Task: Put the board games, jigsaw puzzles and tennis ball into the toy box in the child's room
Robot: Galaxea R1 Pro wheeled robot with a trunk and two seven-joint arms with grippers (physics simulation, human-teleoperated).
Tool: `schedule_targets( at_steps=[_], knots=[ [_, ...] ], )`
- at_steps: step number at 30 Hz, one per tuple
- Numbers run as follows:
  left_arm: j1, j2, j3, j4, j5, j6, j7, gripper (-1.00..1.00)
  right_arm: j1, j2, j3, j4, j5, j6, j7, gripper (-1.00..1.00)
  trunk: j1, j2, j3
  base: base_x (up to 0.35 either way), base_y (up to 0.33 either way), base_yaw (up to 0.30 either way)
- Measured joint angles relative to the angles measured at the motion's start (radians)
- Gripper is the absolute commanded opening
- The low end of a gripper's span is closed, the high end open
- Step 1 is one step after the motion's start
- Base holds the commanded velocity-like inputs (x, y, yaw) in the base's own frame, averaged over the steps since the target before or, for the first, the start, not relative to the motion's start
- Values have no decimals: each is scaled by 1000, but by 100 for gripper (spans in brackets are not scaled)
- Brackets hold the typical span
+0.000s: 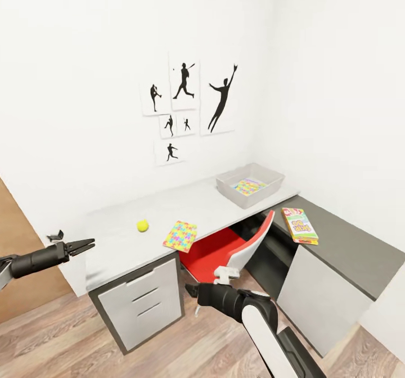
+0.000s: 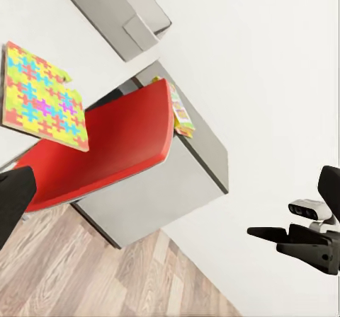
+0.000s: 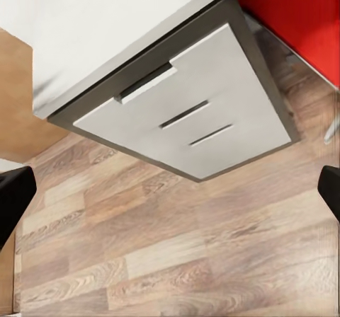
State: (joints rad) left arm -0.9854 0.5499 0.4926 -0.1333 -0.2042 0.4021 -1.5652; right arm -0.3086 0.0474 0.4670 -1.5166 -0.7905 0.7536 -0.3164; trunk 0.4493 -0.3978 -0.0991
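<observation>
From the head view, the tennis ball and one jigsaw puzzle are seen on the white table, another puzzle inside the grey toy box, a board game on the dark side desk. The left gripper is held level, its grip open and empty. In the left wrist view, the red chair shows smooth; fingers spread. In the right wrist view, drawers and plank floor; fingers spread.

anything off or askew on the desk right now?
One jigsaw puzzle sits skewed, its corner overhanging the table's front edge above the red chair. The tennis ball lies loose beside it. Nothing looks spilled or damaged.
</observation>
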Motion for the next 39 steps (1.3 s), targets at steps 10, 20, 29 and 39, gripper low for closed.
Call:
schedule_targets(
  at_steps=[10,20,29,39],
  knots=[
    [0,0,0,0,0,0,0,100,0,0,0,0,0,0,0,100,0,0,9,-3,0,-263],
    [0,1,0,0,-1,1,0,100,0,0,0,0,0,0,0,100,0,0,18,-55,136,-261],
    [0,1,0,0,-2,1,0,100,0,0,0,0,0,0,0,100,0,0,25,-4,26,-259],
    [0,2,0,0,-2,1,0,100,0,-1,-1,0,0,0,0,100,0,0,33,-34,75,-221]
  ],
)
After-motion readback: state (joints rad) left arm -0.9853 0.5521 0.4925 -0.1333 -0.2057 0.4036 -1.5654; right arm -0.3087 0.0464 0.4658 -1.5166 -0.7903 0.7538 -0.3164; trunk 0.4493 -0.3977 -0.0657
